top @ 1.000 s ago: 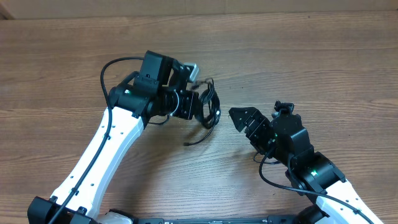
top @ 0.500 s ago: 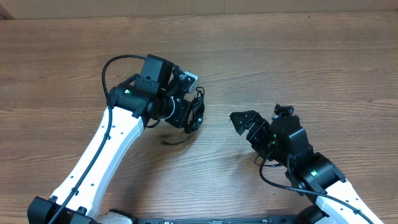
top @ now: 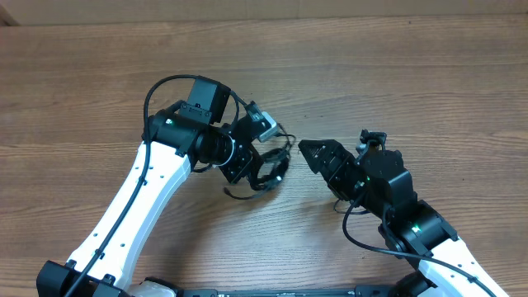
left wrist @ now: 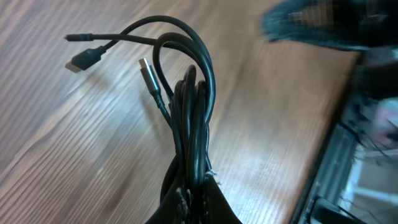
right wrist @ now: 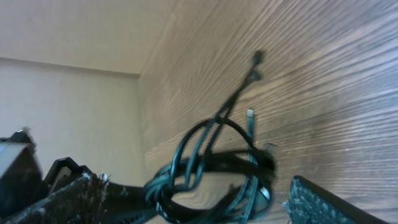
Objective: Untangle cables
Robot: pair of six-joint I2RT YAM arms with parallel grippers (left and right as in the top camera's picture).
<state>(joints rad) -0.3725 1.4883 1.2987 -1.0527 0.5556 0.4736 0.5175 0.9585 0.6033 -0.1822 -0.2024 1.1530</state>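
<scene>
The cables [top: 271, 169] are a small bundle of thin black cords held above the wooden table [top: 396, 74]. My left gripper [top: 254, 161] is shut on the bundle. In the left wrist view the cables [left wrist: 189, 106] rise from the jaws [left wrist: 198, 193] in loops, with metal-tipped plug ends spread at the upper left. My right gripper [top: 318, 157] is open just right of the bundle, not touching it. In the right wrist view the coil [right wrist: 211, 165] hangs between its two fingers [right wrist: 193, 199], with loose ends trailing toward the table.
A pale wall or board runs along the table's far edge [top: 264, 10]. Thick black wires run along both arms. The right arm's base edge shows in the left wrist view [left wrist: 348, 143].
My left gripper has swung the bundle toward me. My right gripper has moved up and left, closer to the bundle.
</scene>
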